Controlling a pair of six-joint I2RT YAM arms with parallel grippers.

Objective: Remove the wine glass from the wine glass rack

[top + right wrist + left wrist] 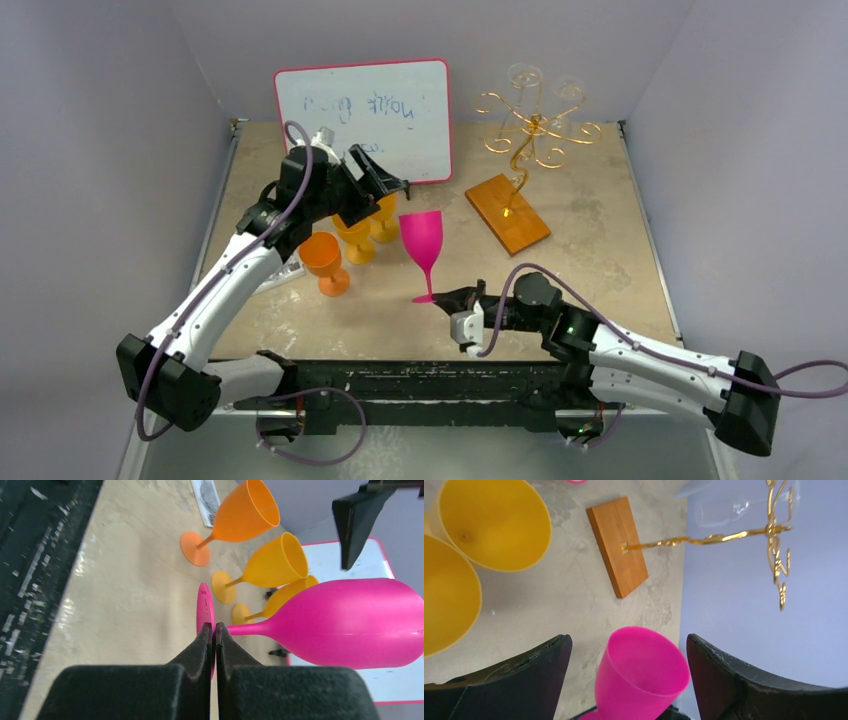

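Note:
The gold wire wine glass rack (530, 130) stands at the back right on its wooden base (507, 213). Two clear wine glasses (524, 76) hang from its top. In the left wrist view the rack's stem (704, 539) and one clear glass (719, 510) show. A pink wine glass (422, 240) is held upright in the air over mid-table. My right gripper (447, 298) is shut on its foot (204, 605). My left gripper (385, 178) is open and empty, up over the yellow glasses. In its own view the pink glass (639, 675) sits below and between its fingers (539, 680).
A red-framed whiteboard (365, 118) leans at the back. An orange glass (322, 258) and two yellow glasses (355, 235) stand left of the pink one. A white printed strip (280, 276) lies by the orange glass. Grey walls enclose the table.

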